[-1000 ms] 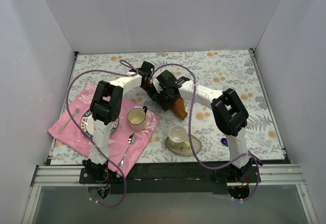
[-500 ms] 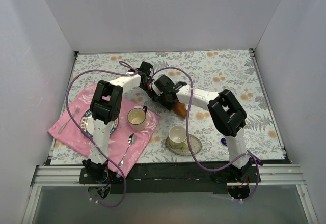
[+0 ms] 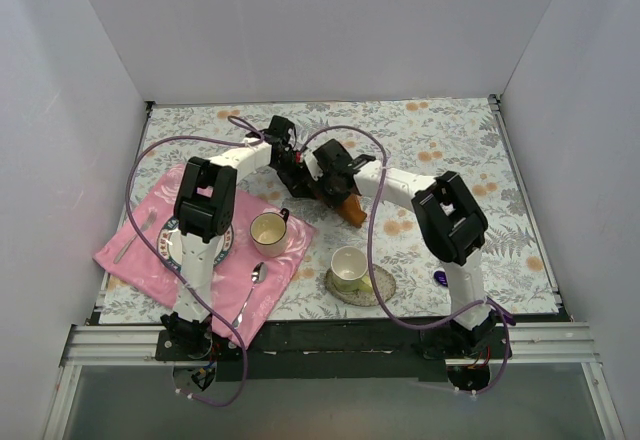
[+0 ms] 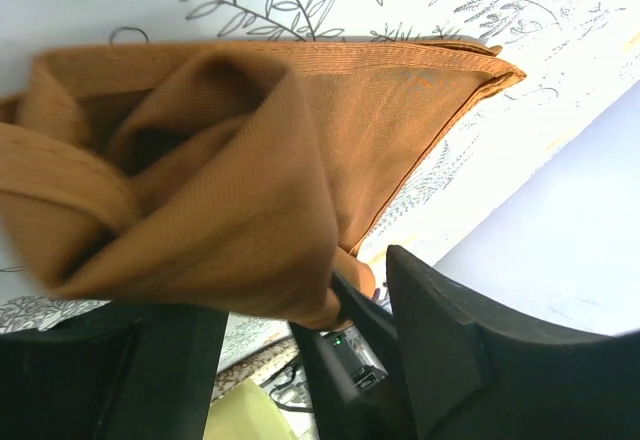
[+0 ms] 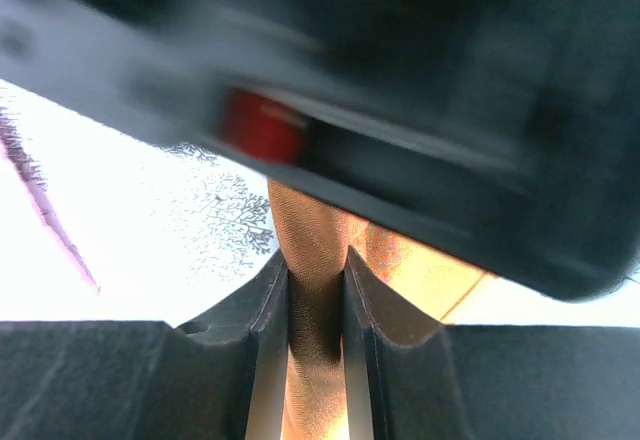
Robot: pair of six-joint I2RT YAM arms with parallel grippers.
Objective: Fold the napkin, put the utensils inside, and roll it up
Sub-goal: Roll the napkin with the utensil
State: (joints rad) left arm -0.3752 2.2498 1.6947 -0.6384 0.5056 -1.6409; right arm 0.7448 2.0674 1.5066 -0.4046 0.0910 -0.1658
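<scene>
- Nearest me, a small purple utensil (image 3: 440, 278) lies on the floral table (image 3: 520, 160), just beside the right arm's lower link; it is too small for me to say which piece; it is well apart from the napkin.
- A silver spoon (image 3: 250, 291) lies on the near part of the pink cloth (image 3: 140, 260); to its right a cup (image 3: 348, 266) stands on a saucer (image 3: 381, 286).
- Further on, a second cup (image 3: 268, 230) sits on the pink cloth, beside a plate (image 3: 170, 245) partly hidden by the left arm.
- Mid-table, my right gripper (image 5: 315, 272) is clamped on a fold of the napkin (image 4: 250, 150); the cloth is pinched tight between both fingers.
- My left gripper (image 4: 300, 300) is right beside it, fingers apart; the bunched napkin hangs before the gap; from above, the cloth trails from the grippers toward the saucer.
</scene>
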